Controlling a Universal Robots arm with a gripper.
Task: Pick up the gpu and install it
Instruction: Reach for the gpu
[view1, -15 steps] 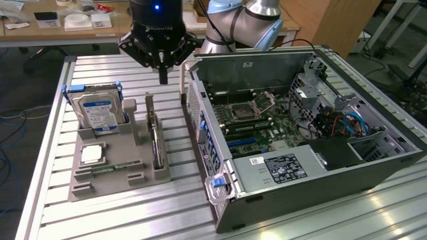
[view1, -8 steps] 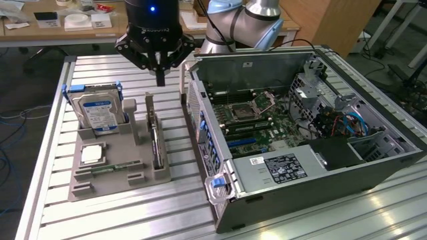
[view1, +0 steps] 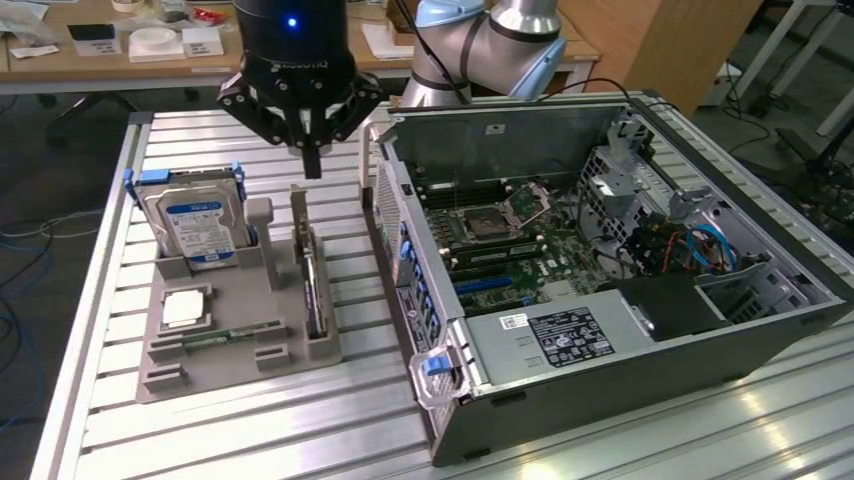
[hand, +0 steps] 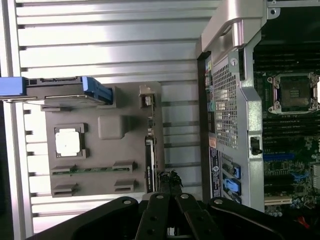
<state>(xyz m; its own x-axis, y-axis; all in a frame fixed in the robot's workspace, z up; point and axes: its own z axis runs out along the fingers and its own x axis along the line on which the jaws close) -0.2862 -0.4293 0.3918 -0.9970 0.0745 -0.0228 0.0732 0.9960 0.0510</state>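
Your jaws are closed on nothing and hang just above the far end of the gpu (view1: 311, 280). It stands on edge in the grey holder (view1: 200, 378) on the counter (view1: 267, 440), its long axis running toward the exterior camera. The hard drive (view1: 198, 225) stands well apart at the exterior view's left, and the open computer case (view1: 601, 340) is close on its right.

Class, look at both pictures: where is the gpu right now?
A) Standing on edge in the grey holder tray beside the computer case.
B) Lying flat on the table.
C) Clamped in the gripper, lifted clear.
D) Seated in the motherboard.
A: the gpu stands on edge in its slot of the grey holder tray, with the shut gripper hanging just above it.
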